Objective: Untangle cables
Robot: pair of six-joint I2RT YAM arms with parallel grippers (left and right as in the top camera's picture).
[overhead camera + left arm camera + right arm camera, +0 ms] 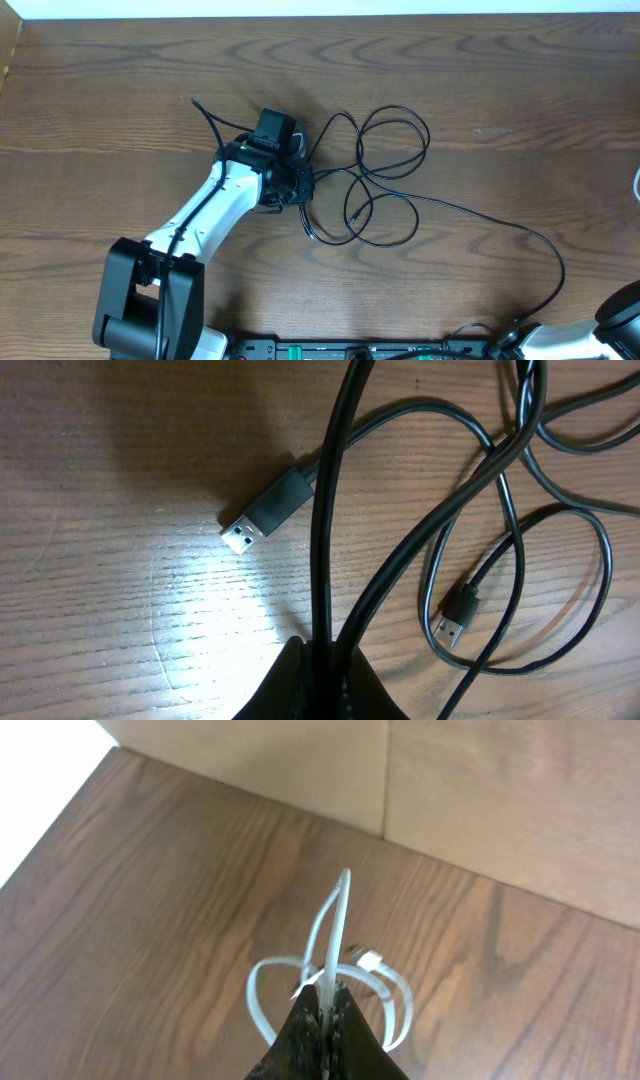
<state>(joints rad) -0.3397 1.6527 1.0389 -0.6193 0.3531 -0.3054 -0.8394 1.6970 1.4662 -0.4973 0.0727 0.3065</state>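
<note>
A tangle of thin black cables (385, 170) lies in loops at the table's middle. My left gripper (297, 186) sits at the tangle's left side. In the left wrist view the left gripper (325, 652) is shut on two black cable strands (322, 540) that rise between its fingers. One USB plug (263, 512) lies to the left and a smaller plug (455, 616) lies inside a loop on the right. My right gripper (328, 998) is shut on a white cable (335, 925), whose loops (402, 1005) and white plug (372, 960) hang beneath it.
One long black strand (520, 235) trails from the tangle to the right arm's base (620, 312) at the bottom right. A sliver of white cable (637, 186) shows at the right edge. In the right wrist view a pale wall (470, 790) borders the table.
</note>
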